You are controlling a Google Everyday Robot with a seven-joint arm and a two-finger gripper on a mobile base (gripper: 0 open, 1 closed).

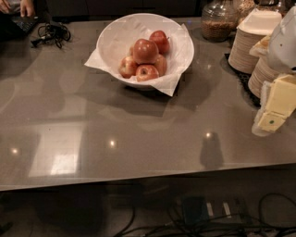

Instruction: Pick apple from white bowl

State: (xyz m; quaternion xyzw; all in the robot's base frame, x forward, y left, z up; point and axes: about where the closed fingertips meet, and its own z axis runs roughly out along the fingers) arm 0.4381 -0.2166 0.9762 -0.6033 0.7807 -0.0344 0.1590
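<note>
The white bowl (110,34) stands on the grey table at the back centre, lined with white paper whose corners stick out. It holds several apples. The apple (145,51), the largest and deep red, sits on top of the pile in the middle. Smaller red-yellow apples lie around it, one behind (160,40) and others in front (147,72). My gripper (274,111), pale yellow under a white arm, hangs at the right edge of the view. It is well to the right of the bowl, nearer the front, and holds nothing that I can see.
Stacks of off-white paper plates (247,46) stand on a black mat at the back right, close behind the gripper. A glass jar (218,21) stands right of the bowl. Black cables (51,32) and a person's hand (21,7) are at the back left. The table's front edge (138,178) runs below.
</note>
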